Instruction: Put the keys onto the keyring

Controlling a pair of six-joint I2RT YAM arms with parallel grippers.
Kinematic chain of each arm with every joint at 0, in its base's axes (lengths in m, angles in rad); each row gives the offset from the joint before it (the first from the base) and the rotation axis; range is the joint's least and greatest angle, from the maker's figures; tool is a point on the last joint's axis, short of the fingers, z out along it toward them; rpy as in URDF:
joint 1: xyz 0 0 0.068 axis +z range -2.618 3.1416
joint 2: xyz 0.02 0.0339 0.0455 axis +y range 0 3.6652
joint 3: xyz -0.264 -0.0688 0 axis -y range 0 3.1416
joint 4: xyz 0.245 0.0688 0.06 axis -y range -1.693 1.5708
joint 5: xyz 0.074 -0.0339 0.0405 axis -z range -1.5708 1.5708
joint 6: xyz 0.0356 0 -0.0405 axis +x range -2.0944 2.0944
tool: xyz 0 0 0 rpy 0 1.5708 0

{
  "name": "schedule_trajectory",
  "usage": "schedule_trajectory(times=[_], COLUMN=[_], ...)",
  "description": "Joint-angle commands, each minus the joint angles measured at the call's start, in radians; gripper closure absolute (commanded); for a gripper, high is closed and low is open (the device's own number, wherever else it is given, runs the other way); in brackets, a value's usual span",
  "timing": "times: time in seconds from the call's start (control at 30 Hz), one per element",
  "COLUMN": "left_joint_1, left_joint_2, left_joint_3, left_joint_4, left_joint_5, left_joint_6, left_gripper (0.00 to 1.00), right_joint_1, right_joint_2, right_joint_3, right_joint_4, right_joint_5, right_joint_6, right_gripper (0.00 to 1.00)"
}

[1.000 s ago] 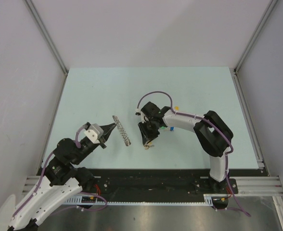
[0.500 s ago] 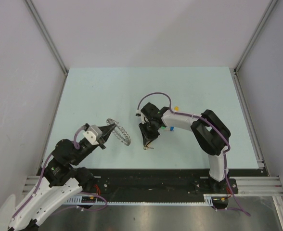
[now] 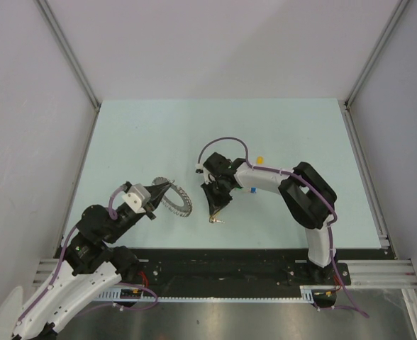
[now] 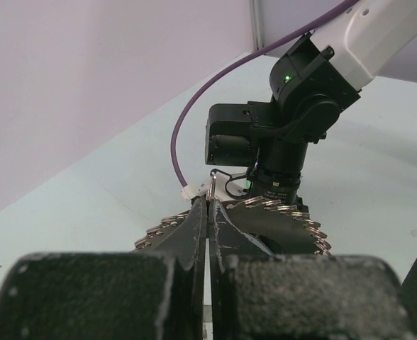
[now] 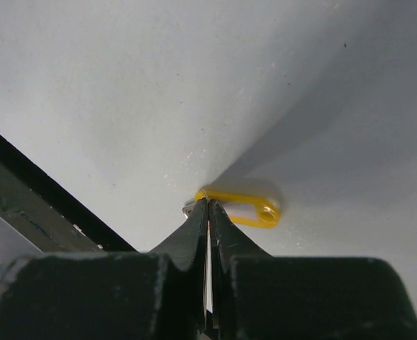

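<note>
My left gripper (image 3: 167, 188) is shut on the keyring (image 3: 178, 201), a large silver coiled ring held well above the table at centre left. In the left wrist view the closed fingertips (image 4: 210, 202) pinch a thin wire of the keyring (image 4: 297, 214), whose beaded rim spreads to either side. My right gripper (image 3: 213, 214) points down at the table, right of the ring. In the right wrist view its tips (image 5: 208, 204) are shut on one end of a yellow-headed key (image 5: 245, 210), close to the table surface. That key (image 3: 215, 221) shows small below the gripper in the top view.
More keys lie by the right arm: a yellow one (image 3: 259, 160) behind it, and green (image 3: 239, 188) and blue (image 3: 253, 190) ones partly hidden under it. The black rail at the table's front edge (image 5: 45, 205) runs close to the held key. The right wrist (image 4: 293, 120) faces the table.
The right gripper has closed onto the yellow key and shifted slightly toward the ring. The left gripper has turned the keyring from edge-on to showing its open centre.
</note>
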Motion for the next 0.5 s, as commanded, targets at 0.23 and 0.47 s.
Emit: schedule_trajectory(times=[0.23, 0.47], left_joint_1=[0.009, 0.011], left_joint_2=[-0.006, 0.005], left_joint_3=[0.004, 0.000], left_joint_4=[0.061, 0.078], left_joint_5=[0.045, 0.090], left_joint_6=[0.000, -0.009], left_gripper=[1.00, 1.00], right_joint_1=[0.050, 0.084], right_joint_2=[-0.112, -0.304], right_joint_3=[0.032, -0.065], right_joint_4=[-0.025, 0.088], right_joint_5=[0.159, 0.262], right_joint_6=[-0.145, -0.243], right_gripper=[1.00, 1.00])
